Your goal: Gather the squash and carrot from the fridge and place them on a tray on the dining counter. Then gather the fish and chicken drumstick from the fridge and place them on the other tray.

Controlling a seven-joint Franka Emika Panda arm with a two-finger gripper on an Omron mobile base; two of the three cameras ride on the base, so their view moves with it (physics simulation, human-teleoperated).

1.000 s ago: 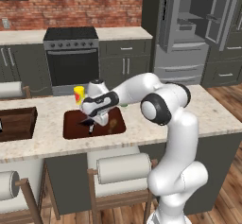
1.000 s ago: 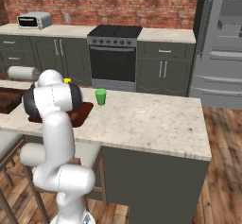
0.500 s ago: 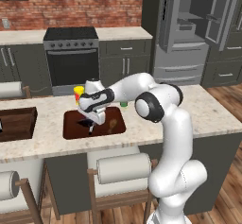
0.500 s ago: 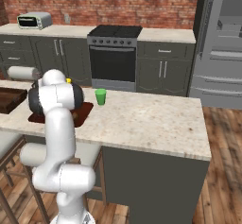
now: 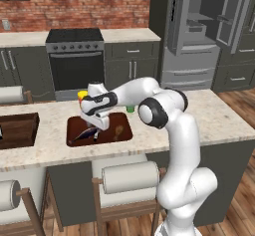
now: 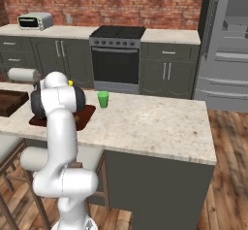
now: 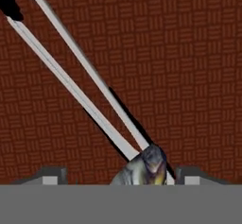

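Two dark fingertips [image 7: 54, 175] of the pincer [image 7: 118, 176] stood wide apart in the hand view, w/ the fish [image 7: 144, 166] between them – jaws spread, not clamped on it, though contact w/ either tip couldn't be judged. Fish lay grey w/ a yellowish belly patch on the woven brown floor of the tray [image 7: 189, 76]. Two pale strips crossed that tray floor diagonally; what they were couldn't be told.

From the left base view the pincer [image 5: 94, 126] hung just over the same tray [image 5: 124, 133], pointing down, fish [image 5: 85, 133] lying dark on the tray's left half, right below the tips. A small brown item – prob. the chicken drumstick [image 5: 118, 129] – lay on the tray's right part, near the fish but apart. Tray sat on the speckled dining table [image 5: 219, 118], approx. mid-left. Other tray [image 5: 20, 130], darker, sat farther left on the same table, well apart. A green cup [image 6: 102, 99] stood on the table just right of the first tray's back right corner in the right base view; a yellow bit [image 5: 82, 94] showed behind the wrist.

Beyond: stove [image 5: 75, 60] at the back wall, fridge [image 5: 194, 36] w/ doors open to its right, toaster oven [image 6: 35, 21] on the far back counter. Stools [image 5: 129, 177] stood under the table's near edge.
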